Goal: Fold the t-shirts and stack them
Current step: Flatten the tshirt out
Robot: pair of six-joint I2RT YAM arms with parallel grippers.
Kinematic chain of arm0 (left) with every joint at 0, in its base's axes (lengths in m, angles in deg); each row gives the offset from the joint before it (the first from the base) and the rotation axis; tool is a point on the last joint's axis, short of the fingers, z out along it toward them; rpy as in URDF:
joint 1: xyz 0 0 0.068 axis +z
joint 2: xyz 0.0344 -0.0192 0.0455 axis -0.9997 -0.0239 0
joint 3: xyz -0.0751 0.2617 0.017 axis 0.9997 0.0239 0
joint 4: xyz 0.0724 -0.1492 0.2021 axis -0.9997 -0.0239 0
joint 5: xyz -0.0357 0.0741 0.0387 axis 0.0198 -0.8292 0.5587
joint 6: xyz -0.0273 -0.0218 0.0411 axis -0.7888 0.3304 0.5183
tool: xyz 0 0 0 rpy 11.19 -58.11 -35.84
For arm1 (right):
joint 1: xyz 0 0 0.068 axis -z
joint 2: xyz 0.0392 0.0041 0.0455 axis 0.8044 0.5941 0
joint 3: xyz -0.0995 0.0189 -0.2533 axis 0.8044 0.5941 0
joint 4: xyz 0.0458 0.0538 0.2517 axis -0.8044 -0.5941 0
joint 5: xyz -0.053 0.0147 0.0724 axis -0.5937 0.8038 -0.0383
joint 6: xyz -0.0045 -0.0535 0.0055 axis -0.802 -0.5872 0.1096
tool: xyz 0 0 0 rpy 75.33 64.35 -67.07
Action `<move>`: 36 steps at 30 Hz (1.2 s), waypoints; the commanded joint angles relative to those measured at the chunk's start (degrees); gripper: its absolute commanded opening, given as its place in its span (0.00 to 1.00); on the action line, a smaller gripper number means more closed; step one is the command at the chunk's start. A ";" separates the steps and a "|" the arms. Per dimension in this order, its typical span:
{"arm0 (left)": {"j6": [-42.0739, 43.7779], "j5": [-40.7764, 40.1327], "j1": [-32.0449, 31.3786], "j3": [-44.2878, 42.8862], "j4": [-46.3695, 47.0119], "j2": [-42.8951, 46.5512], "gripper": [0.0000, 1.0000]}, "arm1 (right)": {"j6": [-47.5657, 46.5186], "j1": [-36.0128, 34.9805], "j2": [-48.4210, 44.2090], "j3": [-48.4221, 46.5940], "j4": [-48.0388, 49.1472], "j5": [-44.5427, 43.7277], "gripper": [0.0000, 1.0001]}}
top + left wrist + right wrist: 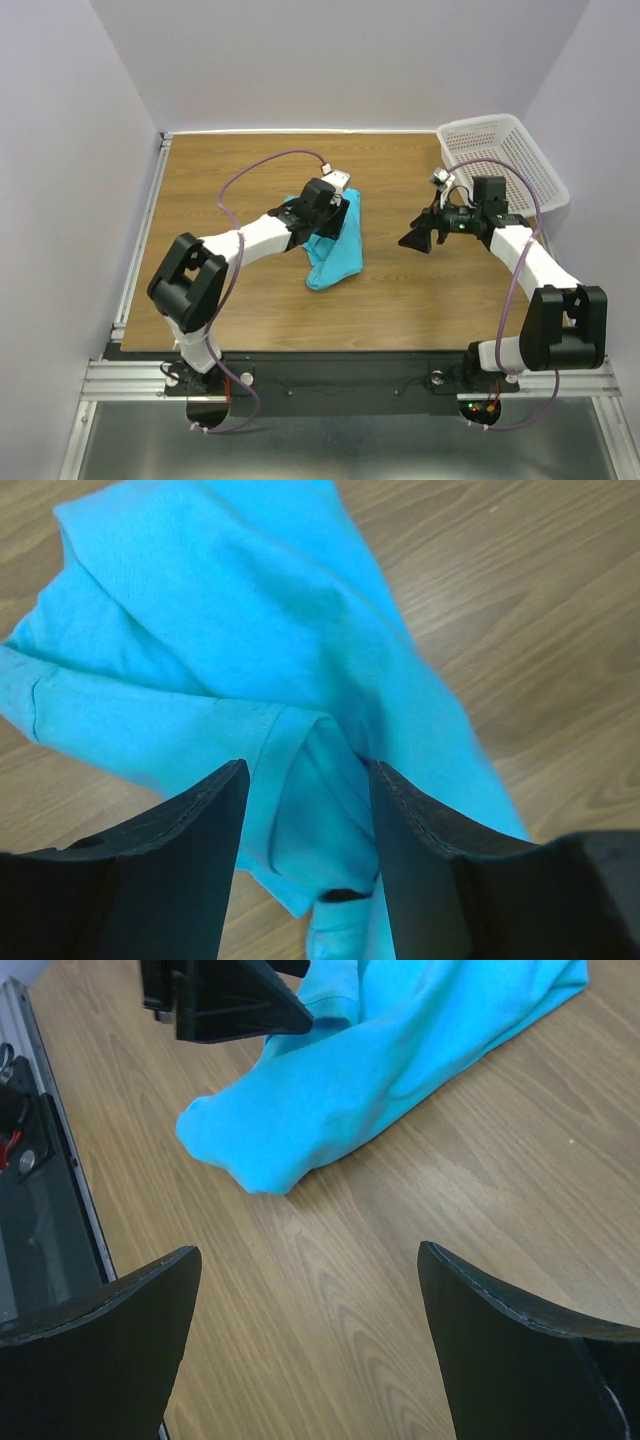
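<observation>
Left gripper (305, 772) partly open just over a bunched fold of the turquoise t-shirt (331, 256), with fabric visible through the gap between its fingers. The shirt lies crumpled mid-table, resting on the wooden table (420, 295). Right gripper (310, 1252) is spread wide above the wood near the shirt's end, holding nothing.

At the far right corner of a wood-grain table (410, 295) we see a white perforated basket (481, 123). A metal rail (141, 228) runs along the table's left edge, and pale walls (330, 60) surround it.
</observation>
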 commanded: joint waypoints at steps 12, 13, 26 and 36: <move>5.67 -15.95 -3.16 -9.30 -6.82 -10.11 0.56 | -1.12 1.57 -2.28 2.26 3.25 0.94 0.96; 5.67 -16.48 -3.25 -9.48 -6.64 -10.20 0.55 | -1.12 1.57 -2.36 2.35 3.34 1.03 0.96; 6.37 -17.01 -3.69 -8.61 -2.43 -7.48 0.00 | -1.03 1.74 -3.16 3.05 3.51 1.12 0.96; -0.65 -10.86 -1.50 0.44 6.27 12.18 0.00 | 0.46 1.66 0.62 1.38 2.99 6.73 0.95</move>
